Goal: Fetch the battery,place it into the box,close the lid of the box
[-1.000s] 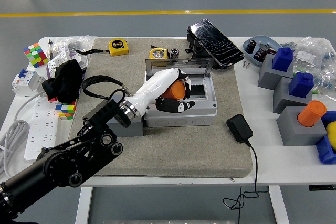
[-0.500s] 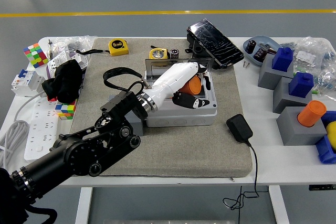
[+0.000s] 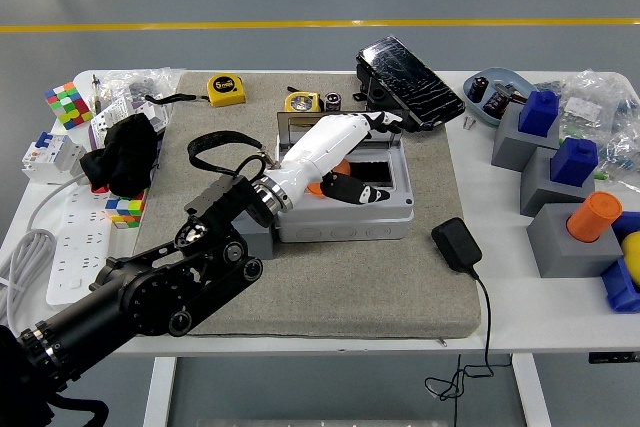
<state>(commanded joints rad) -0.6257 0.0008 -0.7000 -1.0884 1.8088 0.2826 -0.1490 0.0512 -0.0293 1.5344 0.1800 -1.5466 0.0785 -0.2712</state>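
- Under everything we see a white table [image 3: 500, 277] with a grey felt mat [image 3: 330, 277] over its middle, set on a grey floor crossed by a yellow line [image 3: 320, 24] at the far side.
- Along the left edge we find a coloured cube [image 3: 66, 104], a white breaker unit [image 3: 48, 155], a power strip [image 3: 80, 247], a second cube [image 3: 126, 211] and a black cloth bundle [image 3: 124, 155].
- Farther in, on the mat's far edge, a yellow tape measure [image 3: 226, 88] lies well apart from a smaller yellow one [image 3: 301, 102].
- At the mat's middle we see the grey box [image 3: 345, 219], its lid [image 3: 290, 127] standing up at the back, with a black cracked screen device [image 3: 410, 82] just behind it.
- Our left arm [image 3: 150, 292] reaches in from the lower left and crosses the box's left front corner, hiding part of the opening.
- The left hand [image 3: 340, 152] lies over the box, fingers [image 3: 385, 119] stretched and apart, the tips near the lid's upper right edge and a lower finger over the opening; we see nothing clamped in it.
- The orange battery [image 3: 333, 169] sits inside the box beneath the palm, only partly visible.
- Right of the box, a black charger [image 3: 456, 244] rests on the mat with its cable running off the near edge.
- At the far right, grey blocks hold blue pieces [image 3: 542, 112] and an orange cylinder [image 3: 593, 215], beside a grey bowl [image 3: 480, 92] and plastic bags [image 3: 600, 107].
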